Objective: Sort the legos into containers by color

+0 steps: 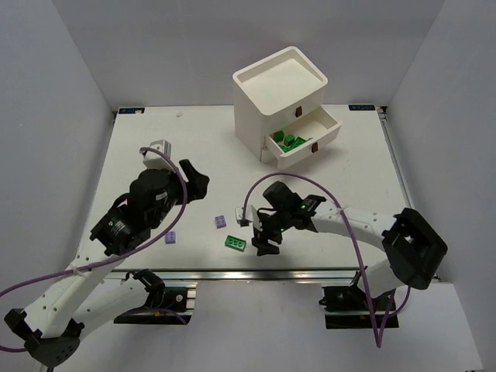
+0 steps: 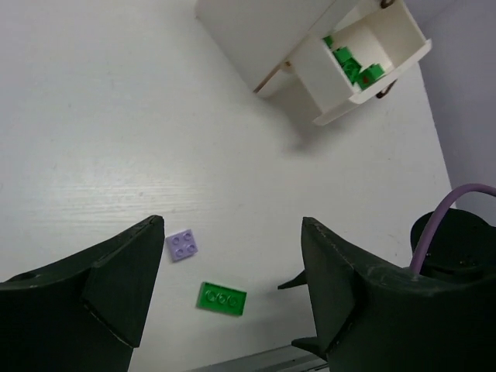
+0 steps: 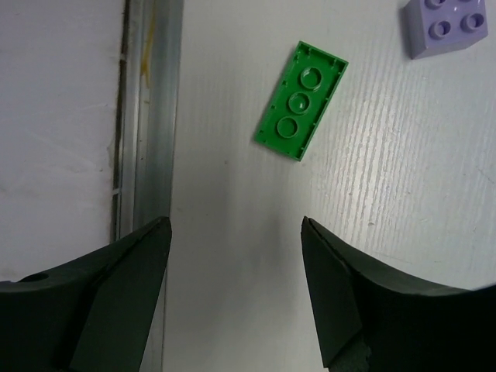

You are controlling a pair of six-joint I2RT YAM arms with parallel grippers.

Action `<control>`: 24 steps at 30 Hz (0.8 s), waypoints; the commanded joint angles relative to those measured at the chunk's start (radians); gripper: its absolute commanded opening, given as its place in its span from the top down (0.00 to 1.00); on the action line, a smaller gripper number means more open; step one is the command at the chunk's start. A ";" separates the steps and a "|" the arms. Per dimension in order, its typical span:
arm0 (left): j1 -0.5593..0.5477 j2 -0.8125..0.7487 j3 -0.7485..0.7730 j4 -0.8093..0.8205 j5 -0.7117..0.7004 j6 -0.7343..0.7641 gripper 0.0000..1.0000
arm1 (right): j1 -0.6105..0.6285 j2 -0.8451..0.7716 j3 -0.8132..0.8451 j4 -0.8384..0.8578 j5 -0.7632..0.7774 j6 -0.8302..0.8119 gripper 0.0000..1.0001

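Observation:
A white chest [image 1: 273,97] stands at the back with one drawer [image 1: 325,128] pulled out, holding several green legos [image 1: 291,141]; it also shows in the left wrist view [image 2: 391,35]. A flat green lego [image 1: 236,243] lies stud-side down near the front edge. A light purple lego [image 1: 221,222] lies just behind it, another [image 1: 170,239] further left. My right gripper [image 1: 263,238] is open and empty just right of the green lego [image 3: 301,99]. My left gripper [image 1: 199,184] is open and empty, hovering over the middle-left table, with the green lego [image 2: 222,298] and a purple one [image 2: 181,245] below it.
The table's metal front rail [image 3: 147,116] runs close beside the green lego. The right arm's black wrist and purple cable [image 2: 453,232] sit close to the right of the left gripper. White walls enclose the table on three sides.

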 commanded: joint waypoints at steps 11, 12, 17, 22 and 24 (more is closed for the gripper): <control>0.001 -0.093 -0.012 -0.156 -0.105 -0.106 0.18 | 0.141 0.198 0.128 0.208 0.233 0.263 0.28; 0.001 -0.099 -0.019 -0.153 -0.105 -0.109 0.18 | 0.152 0.209 0.131 0.212 0.234 0.266 0.27; 0.001 -0.128 -0.030 -0.166 -0.108 -0.124 0.18 | 0.178 0.274 0.157 0.252 0.312 0.312 0.27; 0.001 -0.160 -0.051 -0.172 -0.111 -0.138 0.18 | 0.195 0.330 0.191 0.249 0.351 0.309 0.27; 0.001 -0.173 -0.059 -0.175 -0.113 -0.143 0.18 | 0.203 0.352 0.196 0.255 0.383 0.309 0.31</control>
